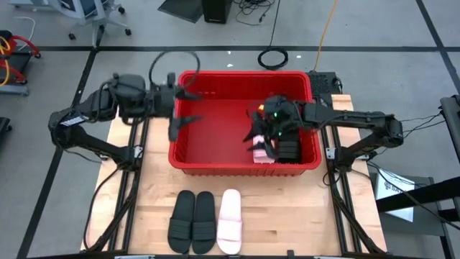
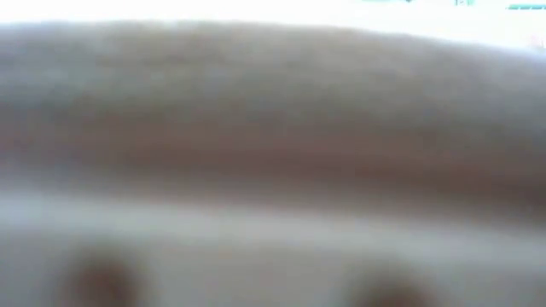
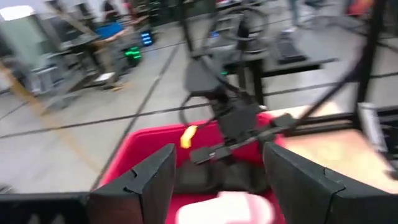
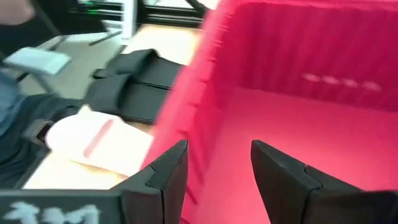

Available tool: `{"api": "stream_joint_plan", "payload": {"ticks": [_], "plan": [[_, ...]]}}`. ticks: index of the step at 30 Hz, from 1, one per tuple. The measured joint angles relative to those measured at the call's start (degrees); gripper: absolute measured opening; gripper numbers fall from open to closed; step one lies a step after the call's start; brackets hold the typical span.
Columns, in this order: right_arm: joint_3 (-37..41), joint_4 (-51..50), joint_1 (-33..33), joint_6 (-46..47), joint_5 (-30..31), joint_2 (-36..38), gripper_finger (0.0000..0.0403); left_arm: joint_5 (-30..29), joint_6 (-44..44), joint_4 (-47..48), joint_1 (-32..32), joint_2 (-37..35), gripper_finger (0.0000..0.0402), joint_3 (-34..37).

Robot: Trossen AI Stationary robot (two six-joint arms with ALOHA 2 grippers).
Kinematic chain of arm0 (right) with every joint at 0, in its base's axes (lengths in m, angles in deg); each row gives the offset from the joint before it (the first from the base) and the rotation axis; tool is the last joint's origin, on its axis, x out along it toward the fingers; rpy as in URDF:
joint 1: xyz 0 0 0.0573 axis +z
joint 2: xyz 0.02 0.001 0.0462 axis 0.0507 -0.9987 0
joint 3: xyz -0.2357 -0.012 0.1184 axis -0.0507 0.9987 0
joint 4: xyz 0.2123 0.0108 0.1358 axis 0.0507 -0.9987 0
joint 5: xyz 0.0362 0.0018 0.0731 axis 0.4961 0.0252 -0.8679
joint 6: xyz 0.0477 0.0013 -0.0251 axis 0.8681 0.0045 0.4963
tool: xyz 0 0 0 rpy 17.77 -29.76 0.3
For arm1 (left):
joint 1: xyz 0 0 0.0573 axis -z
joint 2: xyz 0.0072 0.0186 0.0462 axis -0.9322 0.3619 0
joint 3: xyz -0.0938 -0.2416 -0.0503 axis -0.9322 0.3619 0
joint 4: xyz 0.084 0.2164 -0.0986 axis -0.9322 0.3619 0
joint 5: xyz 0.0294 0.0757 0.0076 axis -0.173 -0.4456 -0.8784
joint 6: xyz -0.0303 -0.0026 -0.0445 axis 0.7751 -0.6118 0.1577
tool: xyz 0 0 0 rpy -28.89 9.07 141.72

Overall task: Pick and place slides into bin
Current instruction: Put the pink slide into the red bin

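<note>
The high and right wrist views show three slides (image 1: 205, 221) outside the bin (image 1: 188, 153).

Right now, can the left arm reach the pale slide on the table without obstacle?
Probably yes. The left gripper is open over the red bin, and the pale slide lies uncovered beside two black slides.

Wooden table top (image 1: 287, 208), pale, set within a dark metal frame (image 1: 336, 194). Grey floor crossed by dark lines (image 1: 86, 68). Coiled black cable (image 1: 273, 57) on the floor beyond the table; yellow cable (image 1: 327, 25) leading away from it. White wheeled base (image 1: 97, 25) at the far left.
</note>
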Motion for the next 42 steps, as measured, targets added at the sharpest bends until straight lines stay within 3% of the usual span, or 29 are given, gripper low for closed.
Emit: {"api": "stream_joint_plan", "payload": {"ticks": [12,20,26,30,38,42], "plan": [[0.04,4.77,17.28,2.54,0.78,0.00,0.0166,-0.59,5.40,0.98,17.64,3.03,0.0241,0.00],[7.07,20.22,26.06,3.55,1.02,-0.02,0.0161,-12.32,8.91,1.52,26.91,8.05,0.0241,0.02],[16.40,35.08,29.21,8.56,6.92,-0.07,0.0162,-19.58,11.15,0.03,33.27,11.93,0.0241,0.02],[21.25,44.36,30.44,12.35,7.09,-0.07,0.0164,-23.81,11.50,-2.48,37.29,14.44,0.0241,0.02],[22.67,46.19,33.93,18.80,17.12,-1.28,0.0158,-31.82,11.70,-11.35,43.13,16.76,0.0241,5.41],[22.71,45.96,35.20,20.68,17.55,-3.10,0.0158,-34.20,12.67,-18.82,44.90,16.48,0.0241,11.85]]}}
